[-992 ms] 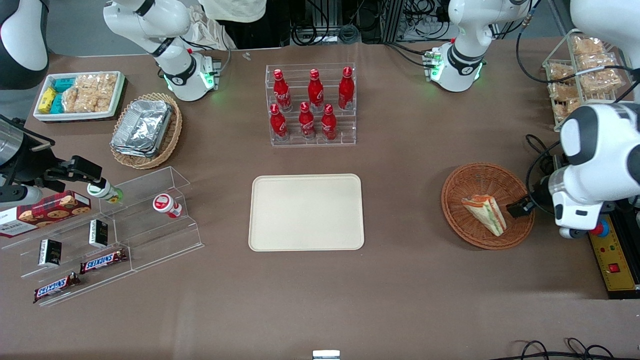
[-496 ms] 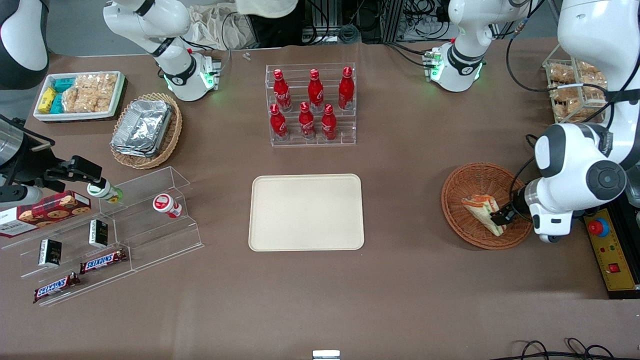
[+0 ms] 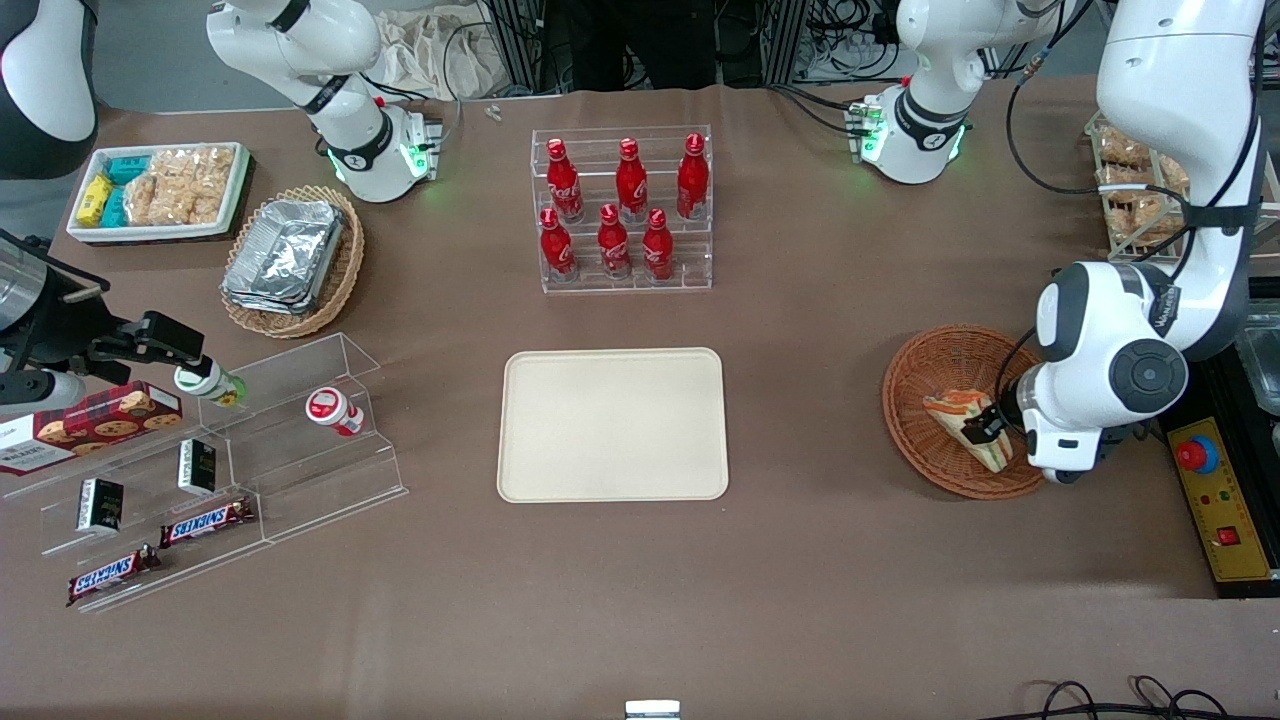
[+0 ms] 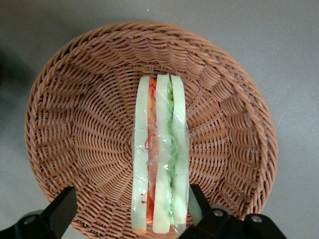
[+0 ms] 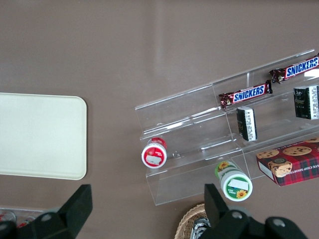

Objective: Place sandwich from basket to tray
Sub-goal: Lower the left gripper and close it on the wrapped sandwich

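The sandwich, a wrapped wedge of white bread with orange and green layers, lies in the round reddish-brown wicker basket toward the working arm's end of the table. My left gripper hangs low over the sandwich's wider end. In the left wrist view the sandwich stands on edge in the basket, between my gripper's open fingers. One finger is right beside the bread; the other finger is well apart from it. The cream-beige tray lies bare at the table's middle.
A clear rack of red bottles stands farther from the front camera than the tray. A wire rack of snack packets stands near the working arm. A yellow control box lies beside the basket. Acrylic shelves with snacks lie toward the parked arm's end.
My left gripper has moved from the basket's rim inward, over the sandwich, and now straddles it. The sandwich and basket have not moved.
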Controlling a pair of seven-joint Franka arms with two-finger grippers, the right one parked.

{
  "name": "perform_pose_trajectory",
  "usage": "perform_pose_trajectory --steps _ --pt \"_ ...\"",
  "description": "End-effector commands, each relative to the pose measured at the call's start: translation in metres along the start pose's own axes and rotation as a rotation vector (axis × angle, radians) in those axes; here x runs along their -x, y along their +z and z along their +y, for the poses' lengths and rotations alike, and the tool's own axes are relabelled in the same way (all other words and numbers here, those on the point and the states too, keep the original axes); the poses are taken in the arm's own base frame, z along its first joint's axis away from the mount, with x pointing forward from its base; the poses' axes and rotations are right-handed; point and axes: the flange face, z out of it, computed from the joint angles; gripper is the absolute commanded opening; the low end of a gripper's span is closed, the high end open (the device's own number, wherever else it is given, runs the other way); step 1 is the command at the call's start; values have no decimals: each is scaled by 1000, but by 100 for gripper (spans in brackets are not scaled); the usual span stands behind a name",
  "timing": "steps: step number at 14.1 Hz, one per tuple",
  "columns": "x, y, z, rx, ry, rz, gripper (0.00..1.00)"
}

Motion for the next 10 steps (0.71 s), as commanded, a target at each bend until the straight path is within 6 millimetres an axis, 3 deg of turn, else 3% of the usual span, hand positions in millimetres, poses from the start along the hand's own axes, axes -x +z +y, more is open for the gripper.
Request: perform_pose_trajectory --steps 1,10 --pt "0 5 0 -5 -11 19 100" --pt "-6 36 13 49 -162 21 100"
